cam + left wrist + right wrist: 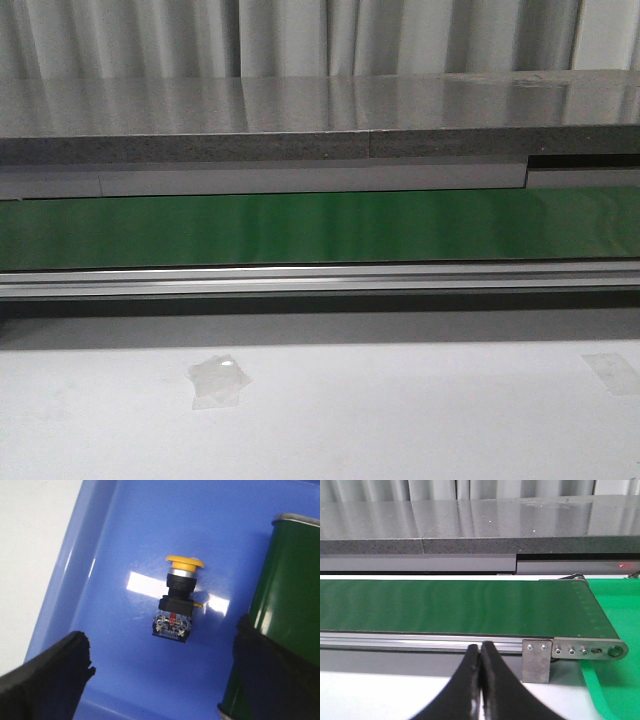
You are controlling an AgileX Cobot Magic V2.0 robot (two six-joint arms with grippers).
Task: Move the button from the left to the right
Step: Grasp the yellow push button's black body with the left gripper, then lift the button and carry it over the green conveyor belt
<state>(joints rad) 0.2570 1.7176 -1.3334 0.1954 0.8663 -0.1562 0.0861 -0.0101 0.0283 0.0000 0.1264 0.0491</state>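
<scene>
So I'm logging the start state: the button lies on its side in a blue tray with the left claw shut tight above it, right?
Not quite. The left wrist view shows the left claw open, its fingers wide apart. The button does lie on its side in the blue tray.

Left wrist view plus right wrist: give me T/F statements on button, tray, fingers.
1. The button lies on its side in a blue tray. True.
2. The left gripper fingers are clamped on the button. False: they are spread wide, clear of it on both sides.
3. A green can lies in the tray beside the button. True.
4. The button's cap is red. False: it is yellow.
5. The right gripper fingers are wide open. False: they are together, holding nothing, facing the green conveyor belt.
</scene>
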